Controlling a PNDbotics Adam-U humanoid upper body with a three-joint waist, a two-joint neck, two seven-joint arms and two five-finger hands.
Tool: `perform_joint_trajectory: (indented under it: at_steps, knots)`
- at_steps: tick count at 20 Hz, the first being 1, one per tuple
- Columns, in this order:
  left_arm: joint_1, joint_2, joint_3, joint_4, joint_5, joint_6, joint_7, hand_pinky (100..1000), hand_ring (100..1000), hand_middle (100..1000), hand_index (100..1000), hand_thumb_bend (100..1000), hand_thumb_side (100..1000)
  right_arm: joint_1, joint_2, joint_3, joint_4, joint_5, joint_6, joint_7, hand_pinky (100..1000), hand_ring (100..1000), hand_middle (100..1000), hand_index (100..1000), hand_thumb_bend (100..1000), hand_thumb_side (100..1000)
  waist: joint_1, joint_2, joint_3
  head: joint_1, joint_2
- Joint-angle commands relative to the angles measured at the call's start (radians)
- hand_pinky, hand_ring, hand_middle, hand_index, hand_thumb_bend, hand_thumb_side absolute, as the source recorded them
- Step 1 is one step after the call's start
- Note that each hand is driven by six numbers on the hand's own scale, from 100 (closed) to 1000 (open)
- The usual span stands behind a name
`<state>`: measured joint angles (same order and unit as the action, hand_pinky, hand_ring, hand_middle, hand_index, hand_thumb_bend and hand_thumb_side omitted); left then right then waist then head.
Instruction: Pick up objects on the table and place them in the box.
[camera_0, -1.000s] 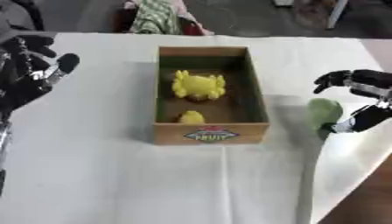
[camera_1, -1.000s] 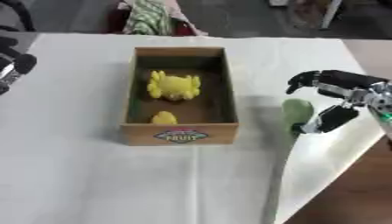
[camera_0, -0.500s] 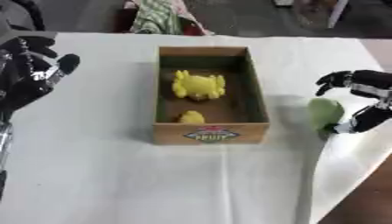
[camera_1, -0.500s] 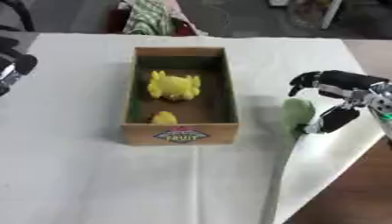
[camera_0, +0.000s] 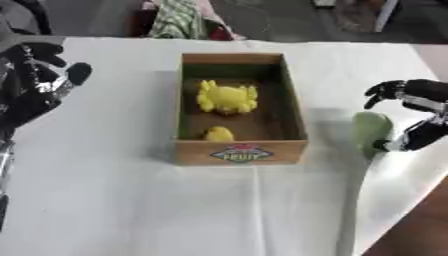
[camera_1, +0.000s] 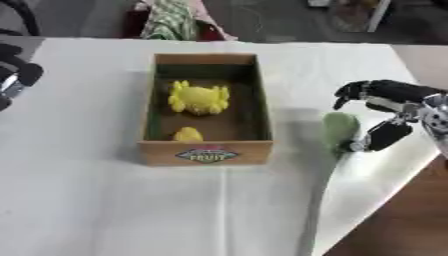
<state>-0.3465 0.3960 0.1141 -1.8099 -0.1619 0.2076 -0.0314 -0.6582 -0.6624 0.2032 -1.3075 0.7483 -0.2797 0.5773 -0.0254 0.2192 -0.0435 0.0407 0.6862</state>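
The green object (camera_1: 338, 129) sits on the table just right of the box (camera_1: 262, 102), not gripped yet. The right hand (camera_1: 395, 107) cups around it, fingers curled but apart. I'd close on its middle before lifting, since it's near the table edge.

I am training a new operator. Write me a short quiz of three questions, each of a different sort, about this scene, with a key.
1. True or false: the box holds two yellow things.
2. Which hand is beside the green object? A) left hand B) right hand
3. Fill in: the green object lies on the table to the box's ____ side.

Key:
1. True.
2. B; its fingers are curled near the object, but a grip is not visible.
3. Right.
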Motion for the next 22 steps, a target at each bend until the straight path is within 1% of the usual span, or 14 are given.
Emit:
perform_joint_trajectory:
  at_steps: [1, 18, 20, 22]
  knots:
    - [-0.007, 0.017, 0.009, -0.013, 0.005, -0.001, -0.005, 632, 479, 557, 725, 779, 548, -0.008, -0.020, -0.014, 0.002, 0.022, 0.002, -0.010, 931, 945, 918, 825, 450, 308, 0.001, -0.019, 0.000, -0.001, 0.006]
    - [-0.007, 0.015, 0.008, -0.012, 0.009, -0.003, -0.008, 635, 479, 557, 724, 774, 548, -0.026, 0.007, -0.016, 0.068, 0.064, 0.009, -0.026, 929, 940, 915, 801, 449, 307, 0.004, -0.017, 0.001, -0.004, 0.008]
    - [-0.007, 0.014, 0.008, -0.012, 0.010, -0.003, -0.009, 635, 479, 557, 724, 773, 548, -0.029, 0.010, -0.014, 0.073, 0.069, 0.007, -0.023, 928, 939, 913, 783, 447, 292, 0.004, -0.017, 0.002, -0.005, 0.007]
    - [-0.007, 0.014, 0.007, -0.012, 0.010, -0.003, -0.009, 635, 479, 557, 724, 773, 548, -0.030, 0.013, -0.012, 0.077, 0.074, 0.004, -0.022, 927, 937, 909, 743, 431, 227, 0.003, -0.017, 0.002, -0.005, 0.007]
